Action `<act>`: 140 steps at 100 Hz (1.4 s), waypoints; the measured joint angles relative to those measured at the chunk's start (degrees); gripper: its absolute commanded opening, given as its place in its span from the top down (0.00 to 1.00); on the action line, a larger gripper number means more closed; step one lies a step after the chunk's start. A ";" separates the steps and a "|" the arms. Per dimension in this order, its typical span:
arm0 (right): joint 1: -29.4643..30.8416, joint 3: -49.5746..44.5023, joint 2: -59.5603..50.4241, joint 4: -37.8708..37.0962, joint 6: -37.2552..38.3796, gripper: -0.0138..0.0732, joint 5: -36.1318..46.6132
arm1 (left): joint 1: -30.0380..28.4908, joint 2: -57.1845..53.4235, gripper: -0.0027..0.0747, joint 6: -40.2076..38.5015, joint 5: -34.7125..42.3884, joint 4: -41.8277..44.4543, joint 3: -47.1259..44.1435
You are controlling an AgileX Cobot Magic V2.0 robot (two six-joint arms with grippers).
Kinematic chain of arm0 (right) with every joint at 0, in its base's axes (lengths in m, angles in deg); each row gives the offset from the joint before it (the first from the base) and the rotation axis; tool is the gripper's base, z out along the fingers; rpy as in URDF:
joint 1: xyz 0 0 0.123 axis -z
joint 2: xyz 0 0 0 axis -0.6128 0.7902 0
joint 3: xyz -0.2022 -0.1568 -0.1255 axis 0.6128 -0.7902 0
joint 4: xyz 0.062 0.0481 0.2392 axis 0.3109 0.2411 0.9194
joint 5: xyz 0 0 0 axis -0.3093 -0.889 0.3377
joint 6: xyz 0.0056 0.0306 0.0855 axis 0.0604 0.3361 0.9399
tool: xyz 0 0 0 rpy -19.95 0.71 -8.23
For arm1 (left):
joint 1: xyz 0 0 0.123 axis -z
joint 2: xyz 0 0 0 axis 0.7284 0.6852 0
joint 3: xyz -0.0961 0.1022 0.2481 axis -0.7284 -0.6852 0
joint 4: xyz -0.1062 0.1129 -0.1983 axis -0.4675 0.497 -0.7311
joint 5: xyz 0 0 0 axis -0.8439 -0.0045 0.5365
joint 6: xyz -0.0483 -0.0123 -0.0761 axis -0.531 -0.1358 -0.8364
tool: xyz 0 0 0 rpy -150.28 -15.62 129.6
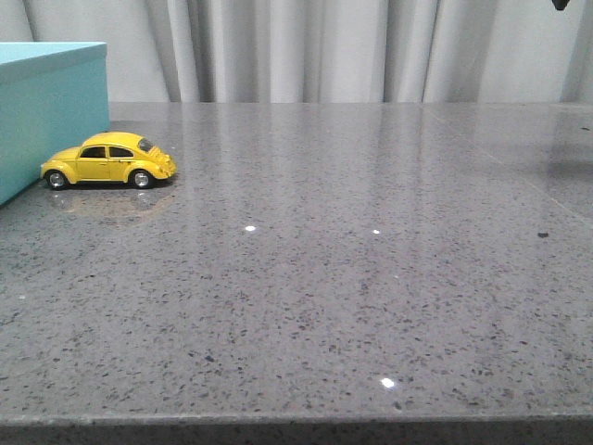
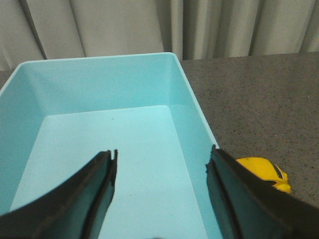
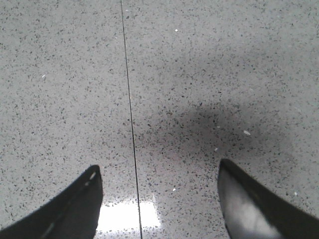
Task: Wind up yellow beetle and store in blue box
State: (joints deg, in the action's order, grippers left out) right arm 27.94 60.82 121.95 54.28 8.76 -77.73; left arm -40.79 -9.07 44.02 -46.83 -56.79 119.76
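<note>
The yellow beetle [image 1: 109,160] stands on its wheels on the grey table, right beside the blue box [image 1: 46,111] at the far left. In the left wrist view the box [image 2: 99,89] is open and empty, and the beetle [image 2: 266,173] peeks out past the right finger, outside the box wall. My left gripper [image 2: 162,159] is open and empty above the box's inside. My right gripper [image 3: 158,174] is open and empty above bare table. Only a fingertip of my right gripper shows in the front view.
The speckled grey stone table [image 1: 352,278] has a thin seam [image 3: 128,109] running across it under the right gripper. Grey curtains [image 1: 324,46] hang behind the table. A dark bit of my right gripper shows at the top right corner.
</note>
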 measured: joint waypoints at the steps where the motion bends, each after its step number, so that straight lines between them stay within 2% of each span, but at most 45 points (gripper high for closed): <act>1: 0.00 0.00 0.00 0.00 0.00 0.27 0.00 | 0.00 0.00 0.46 0.12 -0.52 0.06 0.24; 26: 0.00 0.00 0.00 0.21 0.00 0.27 0.00 | 2.73 7.26 0.45 7.83 -12.64 0.51 12.47; 44: 0.00 0.00 0.00 0.43 0.00 0.27 0.00 | 7.07 16.44 0.37 15.07 -18.69 0.51 22.04; 56: 0.00 0.00 -0.07 0.52 0.00 0.27 0.00 | 9.47 23.39 0.37 22.56 -23.00 0.51 28.46; 85: 0.00 0.00 -0.21 0.65 0.00 0.27 0.10 | 13.50 40.59 0.37 41.35 -39.20 0.63 43.51; 108: 0.00 0.00 -0.21 0.65 -0.12 0.27 0.10 | 14.78 49.58 0.37 50.99 -40.26 0.73 46.94; 140: 0.00 0.00 -0.21 0.65 -0.58 0.27 0.10 | 14.78 54.99 0.38 52.54 -40.40 0.94 47.08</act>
State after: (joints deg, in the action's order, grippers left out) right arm 27.94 60.82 121.74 54.92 8.18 -77.63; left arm -26.01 45.92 96.56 -87.23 -55.85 166.83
